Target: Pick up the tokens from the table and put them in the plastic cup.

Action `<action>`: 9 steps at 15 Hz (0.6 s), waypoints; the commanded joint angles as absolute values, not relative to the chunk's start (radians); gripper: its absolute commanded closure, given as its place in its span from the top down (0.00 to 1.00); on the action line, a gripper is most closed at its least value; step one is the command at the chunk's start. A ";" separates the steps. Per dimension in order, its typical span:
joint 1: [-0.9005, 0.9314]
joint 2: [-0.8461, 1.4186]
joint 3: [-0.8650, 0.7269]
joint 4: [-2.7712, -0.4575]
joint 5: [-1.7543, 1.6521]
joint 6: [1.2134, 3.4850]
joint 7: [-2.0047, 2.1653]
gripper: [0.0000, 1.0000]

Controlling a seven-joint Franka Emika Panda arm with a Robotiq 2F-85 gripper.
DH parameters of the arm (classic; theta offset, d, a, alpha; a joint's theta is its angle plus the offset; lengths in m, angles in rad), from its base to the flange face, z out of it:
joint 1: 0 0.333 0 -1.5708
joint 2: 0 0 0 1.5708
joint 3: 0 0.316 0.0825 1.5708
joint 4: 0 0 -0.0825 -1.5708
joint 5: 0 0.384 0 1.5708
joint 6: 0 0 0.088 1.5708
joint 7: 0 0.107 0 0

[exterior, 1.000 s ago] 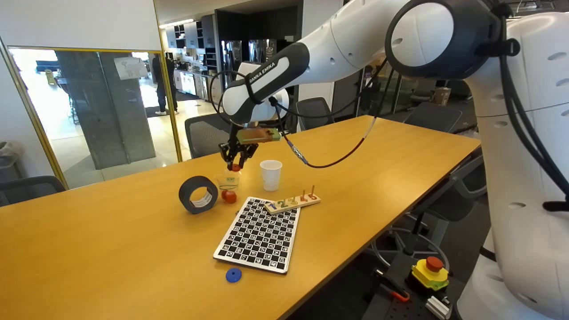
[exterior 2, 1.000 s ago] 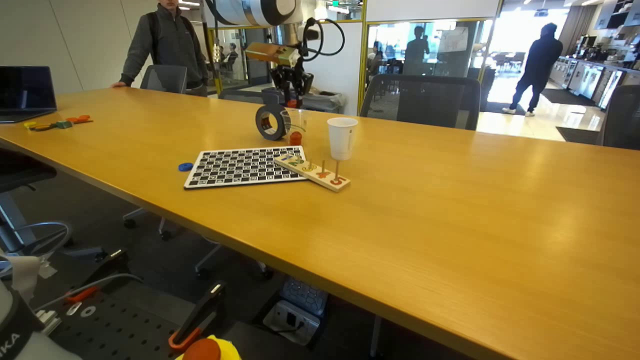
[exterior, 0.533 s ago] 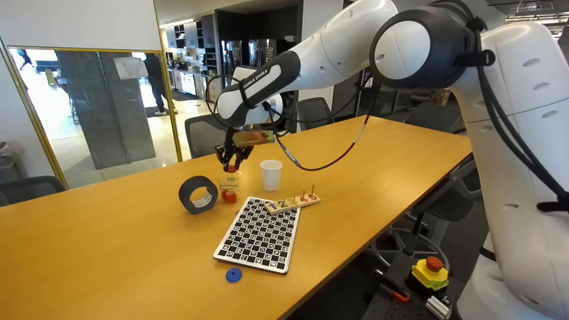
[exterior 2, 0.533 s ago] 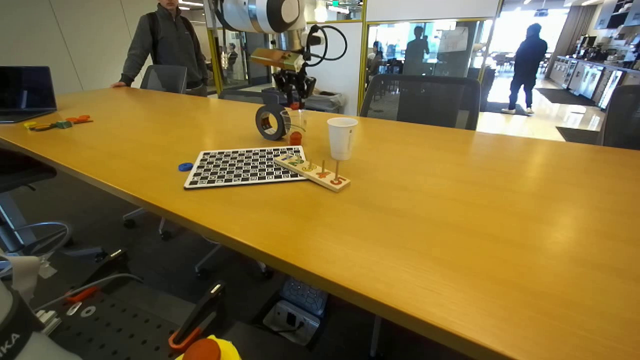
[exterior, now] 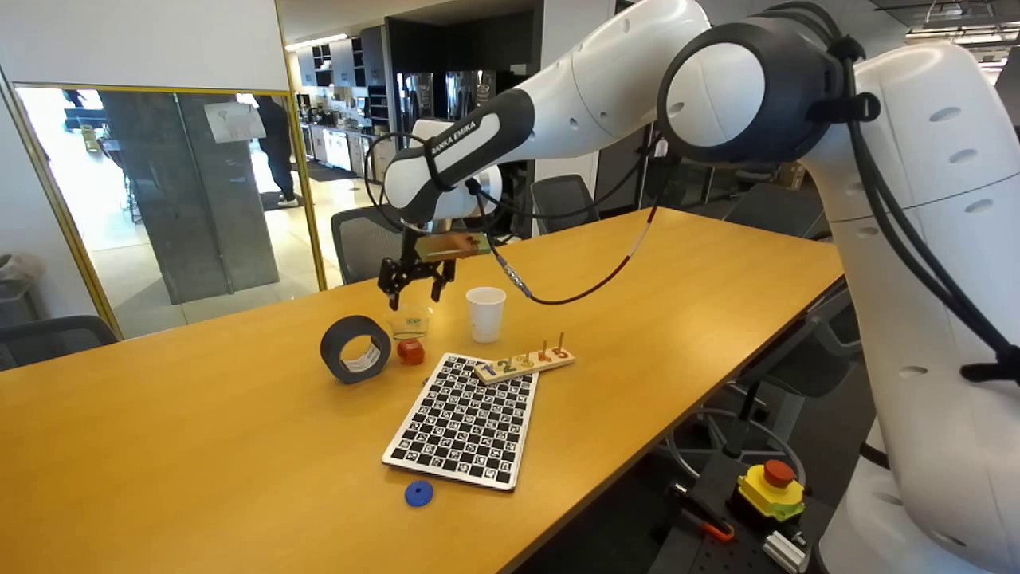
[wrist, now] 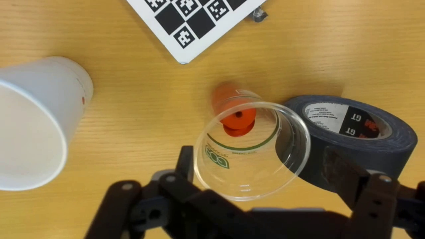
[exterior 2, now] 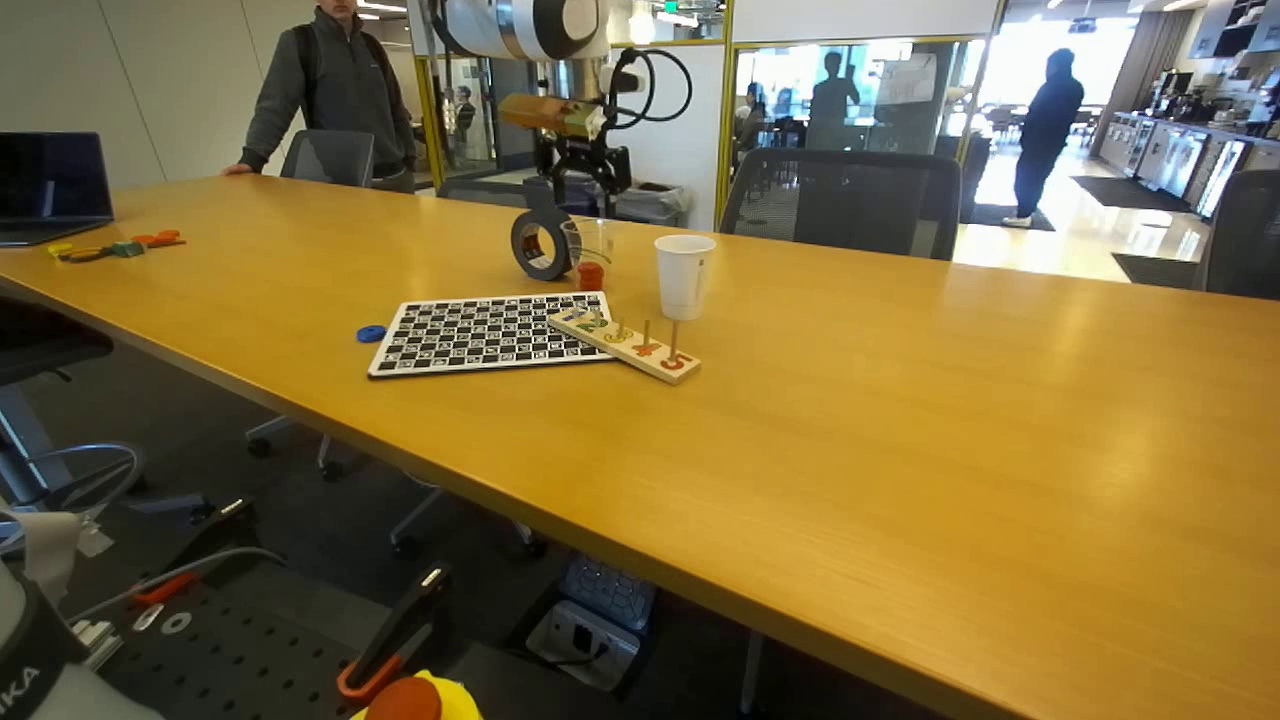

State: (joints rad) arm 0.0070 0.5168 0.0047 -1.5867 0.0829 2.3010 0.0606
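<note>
The clear plastic cup (wrist: 217, 157) stands upright on the table (exterior: 239, 446) in both exterior views, against or very near a tape roll. Red tokens (wrist: 244, 121) lie at its bottom, overlapping; how many is hard to tell. Above the cup's mouth my gripper (exterior: 414, 298) is open with nothing between its fingers. In the wrist view the fingertips (wrist: 185, 159) stand wide apart, one to each side of the rim. A blue token (exterior: 409, 494), round with a centre hole, lies on the table beyond the checkered board's short edge, far from the gripper.
A white cup (exterior: 485, 315) stands beside the clear one. The black tape roll (wrist: 348, 156) rests on its edge at the other side. A wooden peg board (exterior: 524, 365) overlaps the checkered board (exterior: 466, 422). A laptop (exterior 2: 50, 190) and tools (exterior 2: 120, 246) lie farther off.
The gripper held a red token over the clear cup in the earlier frames; its fingers have since spread and the token has left them. The arm has shifted slightly.
</note>
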 commanded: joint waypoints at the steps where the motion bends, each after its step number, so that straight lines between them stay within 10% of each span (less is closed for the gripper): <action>1: 0.025 0.435 0.012 -1.651 0.083 2.274 0.092 1.00; 9: 0.107 0.286 0.048 -1.860 0.157 2.141 0.381 1.00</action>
State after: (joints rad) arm 0.0736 0.3684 0.0432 -1.7581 0.1218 2.1853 0.2618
